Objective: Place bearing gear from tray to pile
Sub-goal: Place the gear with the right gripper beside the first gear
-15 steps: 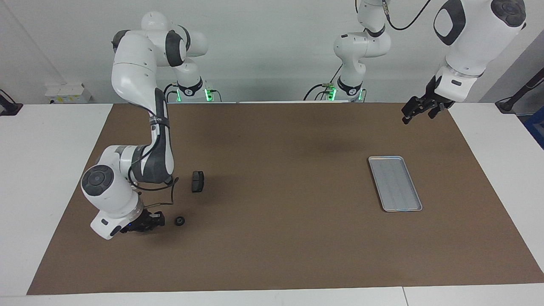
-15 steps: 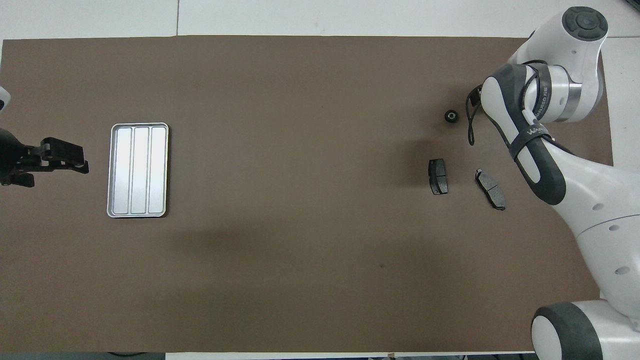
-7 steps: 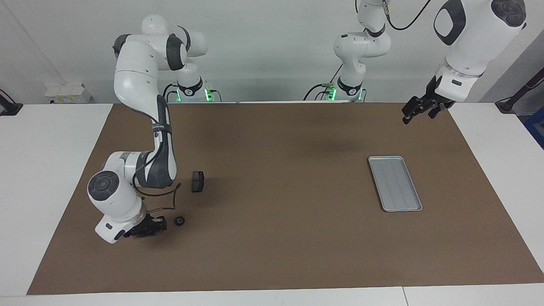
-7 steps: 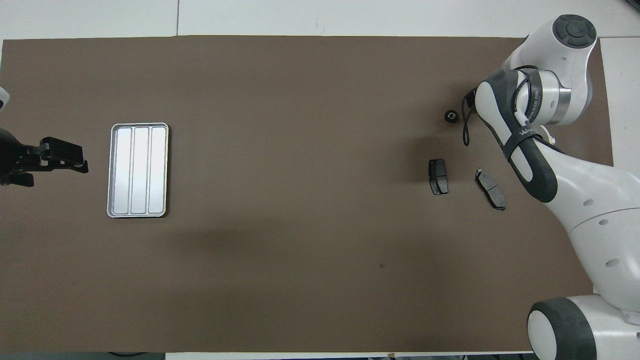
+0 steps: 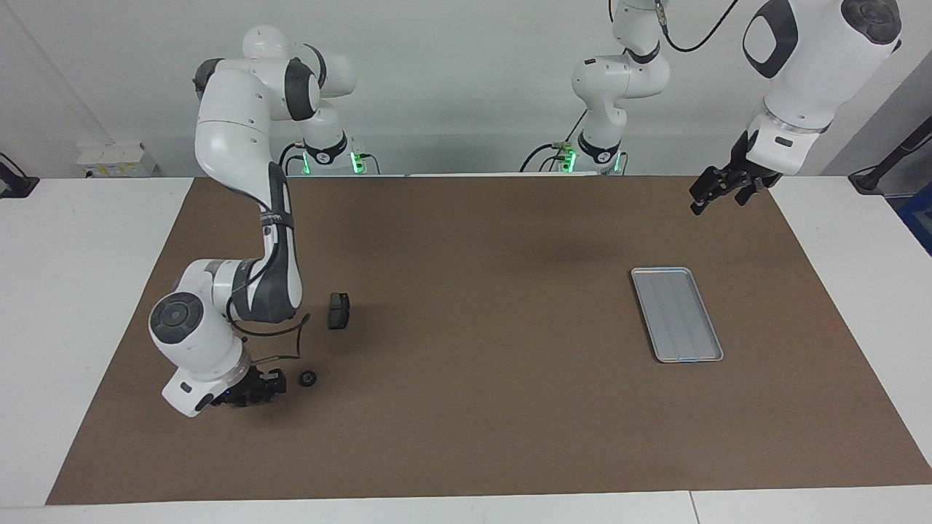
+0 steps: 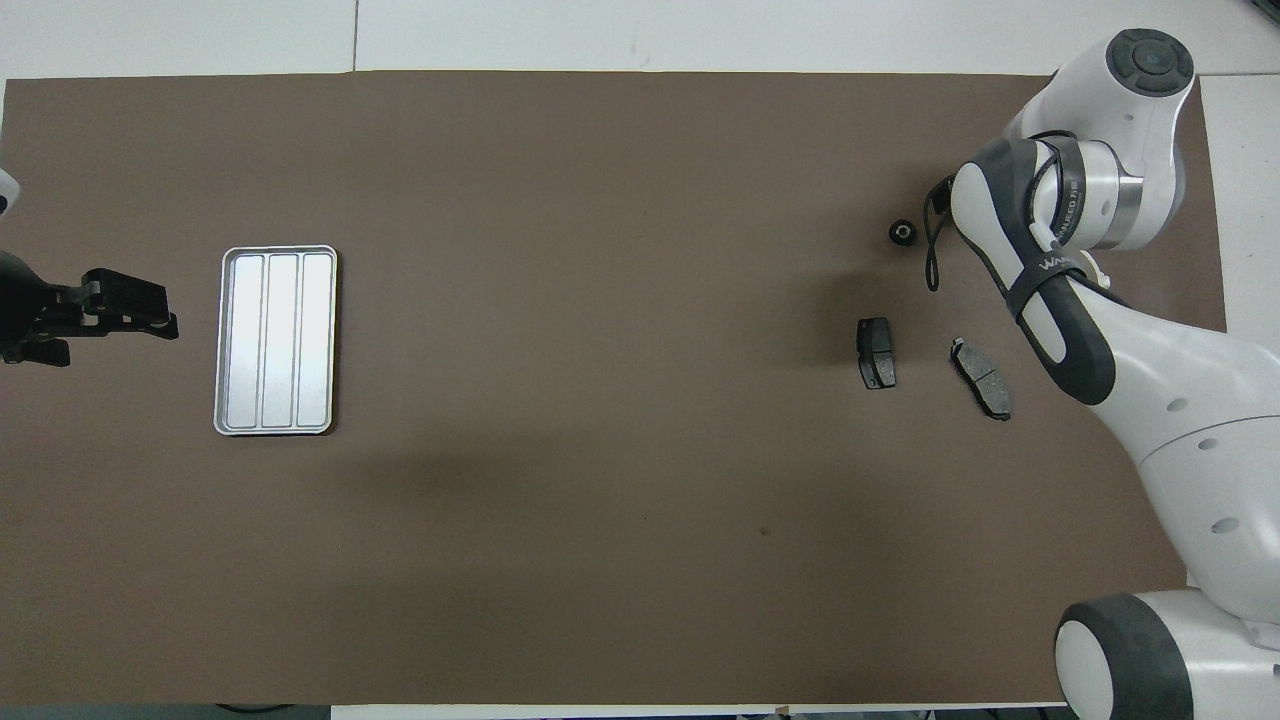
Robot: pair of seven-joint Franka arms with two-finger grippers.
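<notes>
Black bearing gear (image 5: 308,378) lies on the mat just beside the right gripper (image 5: 273,383), grip unreadable.

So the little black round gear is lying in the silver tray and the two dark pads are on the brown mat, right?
Not quite. The gear is not in the tray; it lies on the brown mat at the right arm's end of the table, beside the right tool. The overhead view shows the tray holding nothing. The two dark pads are on the mat, as you said.

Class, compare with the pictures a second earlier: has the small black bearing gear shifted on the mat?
No. The bearing gear keeps its spot, farther from the robots than the brake pad.
</notes>
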